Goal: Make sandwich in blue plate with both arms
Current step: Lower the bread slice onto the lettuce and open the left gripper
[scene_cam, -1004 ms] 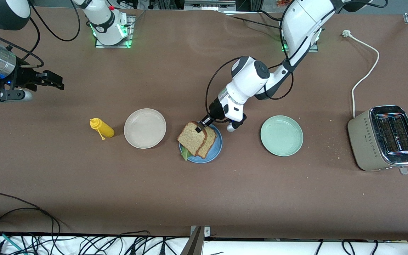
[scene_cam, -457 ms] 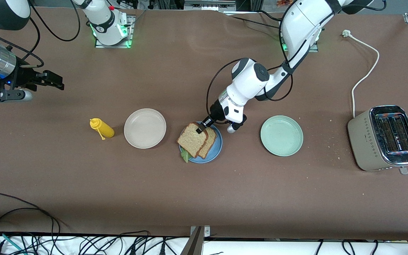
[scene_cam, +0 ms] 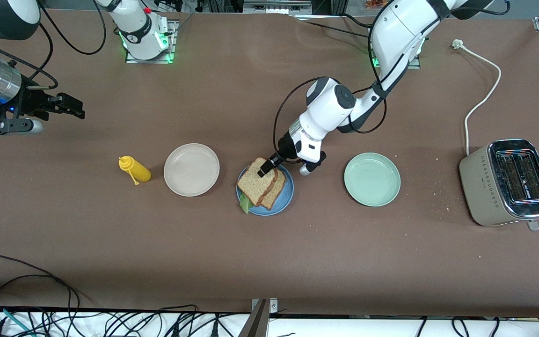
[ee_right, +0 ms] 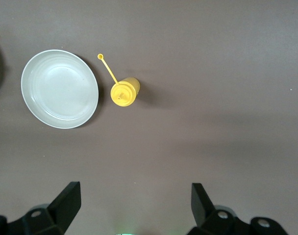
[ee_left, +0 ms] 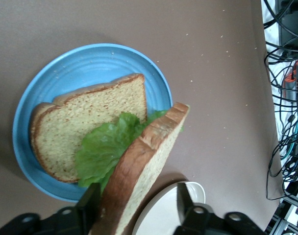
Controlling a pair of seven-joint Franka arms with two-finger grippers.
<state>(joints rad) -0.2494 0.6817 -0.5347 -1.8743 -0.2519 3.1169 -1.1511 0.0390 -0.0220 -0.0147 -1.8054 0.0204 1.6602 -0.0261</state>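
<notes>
The blue plate holds one slice of toast with a green lettuce leaf on it. A second slice rests tilted over the lettuce, offset from the lower slice. My left gripper straddles the raised end of that top slice and is open. One finger lies against the crust, and the other finger stands clear of the bread. My right gripper waits open over bare table at the right arm's end.
A beige plate and a yellow squeeze bottle stand beside the blue plate toward the right arm's end. A pale green plate and a toaster with its white cord stand toward the left arm's end.
My left gripper's jaws have spread apart, letting go of the top slice. The slice has settled lower and more squarely over the plate. The right arm has not moved.
</notes>
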